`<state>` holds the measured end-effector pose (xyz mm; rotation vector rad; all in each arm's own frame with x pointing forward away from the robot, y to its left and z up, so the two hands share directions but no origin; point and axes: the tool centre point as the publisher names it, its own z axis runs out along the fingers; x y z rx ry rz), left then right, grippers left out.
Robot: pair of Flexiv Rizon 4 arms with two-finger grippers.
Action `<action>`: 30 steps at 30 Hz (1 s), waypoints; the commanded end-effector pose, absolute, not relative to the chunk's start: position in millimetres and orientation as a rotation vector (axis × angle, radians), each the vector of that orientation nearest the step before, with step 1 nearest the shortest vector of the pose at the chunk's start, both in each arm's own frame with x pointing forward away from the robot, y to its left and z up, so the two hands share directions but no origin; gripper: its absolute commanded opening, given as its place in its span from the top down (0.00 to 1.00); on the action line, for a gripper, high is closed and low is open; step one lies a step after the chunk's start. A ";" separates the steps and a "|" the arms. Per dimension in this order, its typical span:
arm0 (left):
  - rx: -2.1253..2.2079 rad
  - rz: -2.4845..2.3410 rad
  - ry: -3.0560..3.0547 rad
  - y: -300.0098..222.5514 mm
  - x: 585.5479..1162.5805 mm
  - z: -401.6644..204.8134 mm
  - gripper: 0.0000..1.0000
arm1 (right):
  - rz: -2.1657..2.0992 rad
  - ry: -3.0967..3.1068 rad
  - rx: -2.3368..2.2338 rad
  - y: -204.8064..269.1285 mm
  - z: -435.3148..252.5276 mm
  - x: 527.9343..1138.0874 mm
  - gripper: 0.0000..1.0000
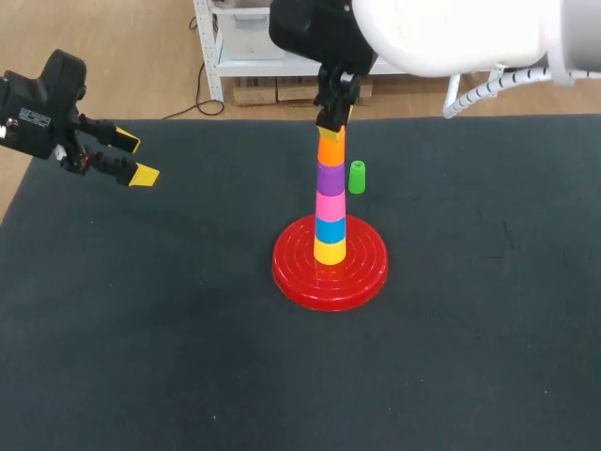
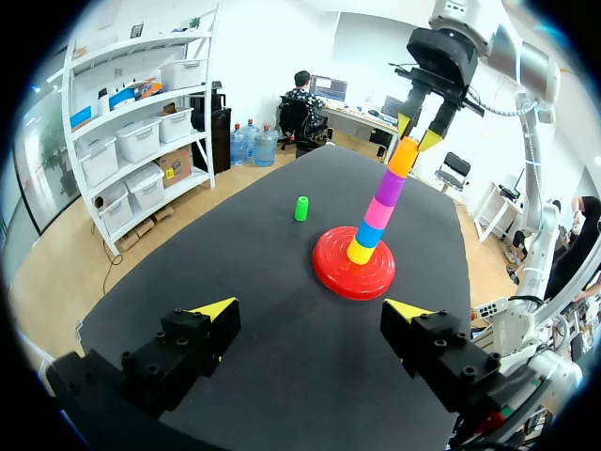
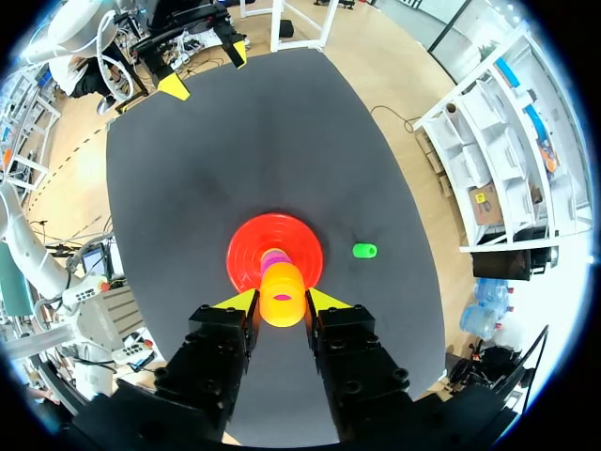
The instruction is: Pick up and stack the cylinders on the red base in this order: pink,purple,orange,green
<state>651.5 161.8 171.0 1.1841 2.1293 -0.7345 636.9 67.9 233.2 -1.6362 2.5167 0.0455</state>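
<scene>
Table (image 1: 141, 357): dark mat, wide bare stretches in front of the red base (image 1: 368, 274) and to both sides of it. The base sits a little past the middle, well in from every edge.

Stack on the base, bottom up: yellow cylinder (image 1: 329, 250), blue cylinder (image 1: 330, 228), pink cylinder (image 1: 330, 202), purple cylinder (image 1: 330, 177), orange cylinder (image 1: 331, 148). The column stands straight.

Right gripper (image 1: 333, 117) comes down from above onto the top of the column. In its own wrist view the two yellow tips press the orange cylinder (image 3: 283, 296) from either side, so it is grasping it.

Green cylinder (image 1: 357, 177) stands upright on the mat behind and to the right of the base, near it but not touching, and not far from the far edge. There is open mat all around it.

Left gripper (image 1: 134, 158) hangs over the far-left corner, well apart from everything, fingers spread and holding nothing. From its wrist view, bare mat runs from it to the base (image 2: 333, 277).

Hard to see: from the right wrist, the orange cylinder covers nearly all of the stack; only a sliver of pink and purple peeks out ahead of it. In the head view, the right arm's white casing runs off the top, and the left arm is cut off at the side.
</scene>
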 end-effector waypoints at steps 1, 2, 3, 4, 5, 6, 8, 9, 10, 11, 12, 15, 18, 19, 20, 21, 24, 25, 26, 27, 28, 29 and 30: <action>1.186 -0.738 2.124 162.6 652.3 169.9 0.00 | 0.043 2.515 -1.634 67.4 231.0 636.9 1.00; 1.186 -0.738 2.124 162.6 652.3 169.9 0.00 | 0.044 2.517 -1.633 67.4 229.4 636.9 1.00; 1.186 -0.738 2.124 162.6 652.3 169.9 0.00 | 0.044 2.518 -1.632 67.2 228.4 637.2 1.00; 1.186 -0.738 2.124 162.6 652.3 169.9 0.00 | 0.044 2.521 -1.631 67.1 226.5 637.6 1.00; 1.186 -0.738 2.124 162.6 652.3 169.9 0.00 | 0.045 2.524 -1.630 67.3 225.7 637.6 1.00; 1.186 -0.738 2.124 162.6 652.3 169.9 0.00 | 0.046 2.526 -1.630 67.5 224.2 637.9 1.00; 1.186 -0.738 2.124 162.6 652.3 169.9 0.00 | 0.048 2.532 -1.629 68.2 221.4 638.7 1.00; 1.186 -0.738 2.124 162.6 652.3 169.9 0.00 | 0.048 2.534 -1.629 68.9 219.1 639.4 1.00; 1.186 -0.738 2.124 162.6 652.3 169.9 0.00 | 0.048 2.537 -1.629 69.4 217.6 640.0 1.00; 1.186 -0.738 2.124 162.6 652.3 169.9 0.00 | 0.048 2.540 -1.629 69.7 216.4 640.4 1.00; 1.186 -0.738 2.124 162.6 652.3 169.9 0.00 | 0.049 2.545 -1.630 70.1 215.0 641.1 1.00; 1.186 -0.738 2.124 162.6 652.3 169.9 0.00 | 0.048 2.554 -1.629 70.6 210.8 644.0 1.00; 1.186 -0.738 2.124 162.6 652.3 169.9 0.00 | 0.052 2.568 -1.627 70.8 207.8 646.0 1.00; 1.186 -0.738 2.124 162.6 652.3 169.9 0.00 | 0.049 2.570 -1.626 70.9 206.8 646.6 1.00; 1.186 -0.738 2.124 162.6 652.3 169.9 0.00 | 0.053 2.576 -1.623 70.9 206.4 646.8 1.00; 1.186 -0.738 2.124 162.6 652.3 169.9 0.00 | 0.053 2.576 -1.623 70.8 206.3 646.8 1.00; 1.186 -0.738 2.124 162.6 652.3 169.9 0.00 | 0.094 2.555 -1.628 70.8 211.9 644.0 1.00; 1.186 -0.738 2.124 162.6 652.3 169.9 0.00 | 0.105 2.542 -1.616 70.8 217.0 643.3 0.85; 1.186 -0.738 2.124 162.6 652.3 169.9 0.00 | 0.120 2.516 -1.614 71.1 223.5 642.3 0.55; 1.186 -0.738 2.124 162.6 652.3 169.9 0.00 | 0.141 2.502 -1.604 71.3 231.3 641.2 0.00; 1.186 -0.738 2.124 162.6 652.3 169.9 0.00 | 0.155 2.487 -1.582 71.4 239.4 641.4 0.00; 1.186 -0.738 2.124 162.6 652.3 169.9 0.00 | 0.173 2.478 -1.558 70.7 246.7 643.0 0.00; 1.186 -0.738 2.124 162.6 652.3 169.9 0.00 | 0.188 2.472 -1.532 69.9 253.9 645.3 0.00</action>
